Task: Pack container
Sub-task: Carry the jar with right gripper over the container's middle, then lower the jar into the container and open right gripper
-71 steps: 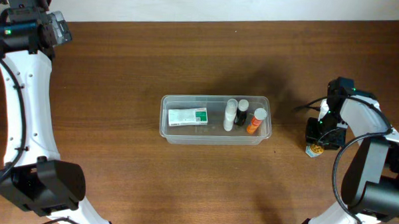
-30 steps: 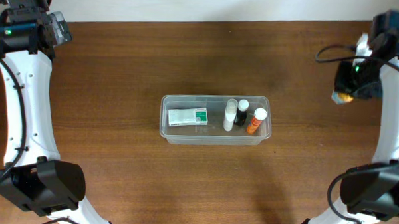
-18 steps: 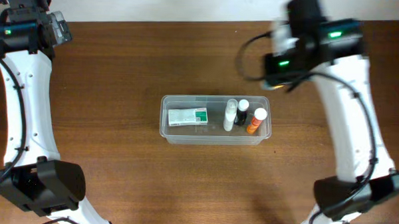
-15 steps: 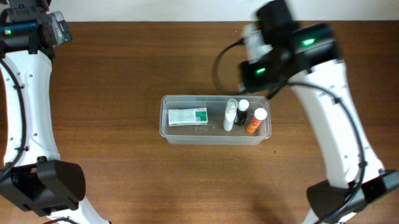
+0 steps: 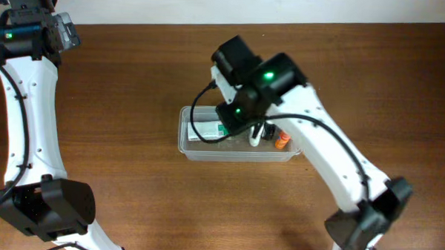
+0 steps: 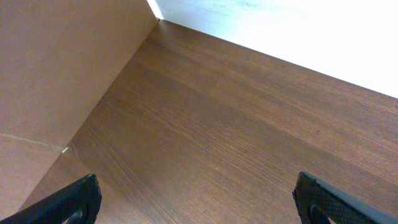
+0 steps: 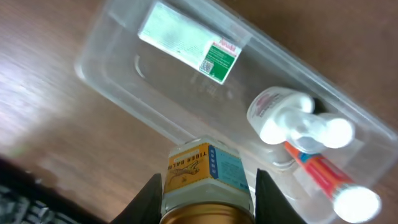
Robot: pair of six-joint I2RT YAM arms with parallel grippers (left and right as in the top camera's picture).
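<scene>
Plainly the right fingers [image 7: 148,202] gripped a small jar [image 7: 205,171] just above the container [image 7: 121,93], whose long axis ran diagonally beyond them. The left fingers [image 6: 71,202] stood wide open, well apart.

Dark brown wood-grain table [image 5: 128,70], with a white wall [image 5: 212,6] along the far edge. Clear container [image 5: 182,142] sits flat on the table near the middle, long side running left to right. In the left wrist view a tan panel [image 6: 50,74] meets the table along one side.
</scene>
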